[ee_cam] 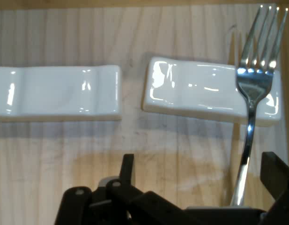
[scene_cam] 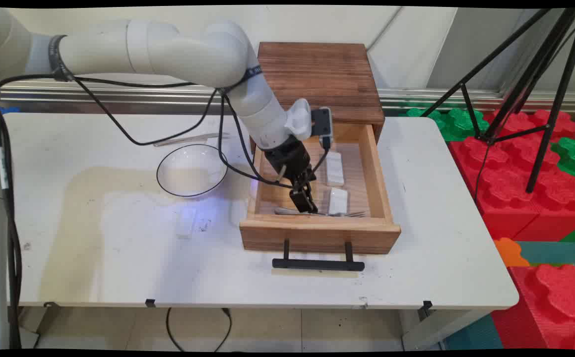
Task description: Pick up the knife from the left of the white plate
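Fork [ee_cam: 249,117] lies in the open wooden drawer [scene_cam: 372,163], its prongs up on a white rest [ee_cam: 200,91], between the gripper's [scene_cam: 305,204] open jaws.

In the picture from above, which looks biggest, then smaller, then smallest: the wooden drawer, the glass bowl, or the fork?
1. Wooden drawer, biggest.
2. Glass bowl.
3. Fork, smallest, lying inside the drawer.

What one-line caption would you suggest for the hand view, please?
Open gripper low inside the wooden drawer, a metal fork between its fingers, two white ceramic rests lying beyond.
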Robot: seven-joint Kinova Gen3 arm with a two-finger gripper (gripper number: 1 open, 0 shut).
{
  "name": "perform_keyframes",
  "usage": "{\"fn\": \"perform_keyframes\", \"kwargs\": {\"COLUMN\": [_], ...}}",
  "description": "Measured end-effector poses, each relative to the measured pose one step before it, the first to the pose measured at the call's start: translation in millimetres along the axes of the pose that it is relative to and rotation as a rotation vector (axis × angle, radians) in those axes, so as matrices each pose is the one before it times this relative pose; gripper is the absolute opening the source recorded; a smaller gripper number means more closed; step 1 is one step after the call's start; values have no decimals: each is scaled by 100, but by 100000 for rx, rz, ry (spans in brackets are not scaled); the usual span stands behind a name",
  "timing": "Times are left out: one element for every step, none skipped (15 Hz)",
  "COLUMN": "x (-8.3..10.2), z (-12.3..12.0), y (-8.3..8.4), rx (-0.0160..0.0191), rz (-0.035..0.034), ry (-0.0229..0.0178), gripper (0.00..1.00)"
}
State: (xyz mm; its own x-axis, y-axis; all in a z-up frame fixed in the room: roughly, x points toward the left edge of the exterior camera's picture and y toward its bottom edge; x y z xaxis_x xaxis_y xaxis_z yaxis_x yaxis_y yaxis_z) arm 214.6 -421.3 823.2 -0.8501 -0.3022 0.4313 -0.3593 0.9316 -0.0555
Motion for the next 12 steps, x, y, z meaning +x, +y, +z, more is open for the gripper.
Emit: {"fn": "perform_keyframes", "kwargs": {"x": [-35, -112, -160, -89, -81, -57, -51, -24, -62, -83, -64, -99], "z": [-265, -449, -637, -655, -668, -488, -825, -585, -941, -1217, -1254, -1171], "y": [-73, -122, -128, -132, -112, -66, -109, -72, -113, -110, -112, -103], "rx": [398, 649, 740, 610, 566, 345, 571, 333, 567, 649, 585, 557], "rz": [146, 82, 73, 182, 196, 182, 287, 210, 254, 523, 707, 684], "ry": [302, 471, 665, 722, 731, 486, 928, 610, 902, 1024, 943, 758], "gripper": [100, 100, 100, 100, 100, 100, 100, 100, 100, 100, 100, 100]}}
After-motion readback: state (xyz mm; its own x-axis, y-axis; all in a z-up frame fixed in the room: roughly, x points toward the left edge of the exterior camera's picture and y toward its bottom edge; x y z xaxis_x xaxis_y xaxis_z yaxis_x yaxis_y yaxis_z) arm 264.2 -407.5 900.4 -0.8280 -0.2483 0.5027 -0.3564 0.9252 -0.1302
